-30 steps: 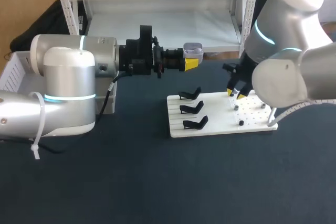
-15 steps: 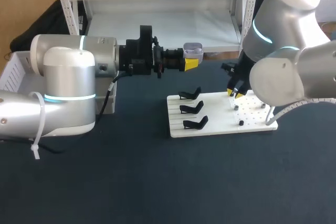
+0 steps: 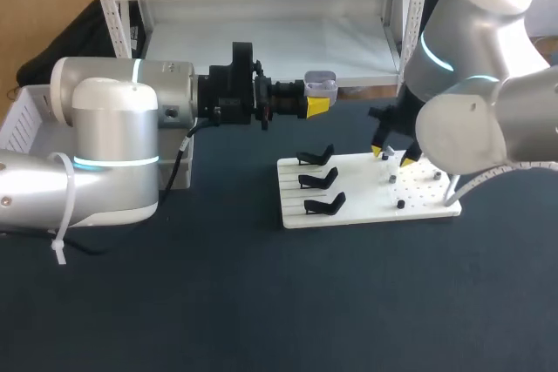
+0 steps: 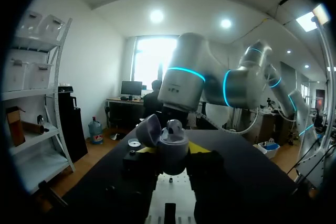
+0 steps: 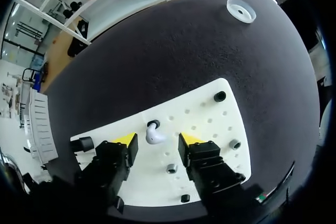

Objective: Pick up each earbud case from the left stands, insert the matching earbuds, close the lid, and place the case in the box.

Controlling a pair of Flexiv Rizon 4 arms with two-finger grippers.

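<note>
Grasping open lilac earbud case in left jaws, upper centre.
With right jaws released either side of white earbud on pegboard.

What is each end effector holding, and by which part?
Left end effector: the open earbud case, gripped by the sides of its body, lid free. Right end effector: nothing, open over an earbud on the white board.
</note>
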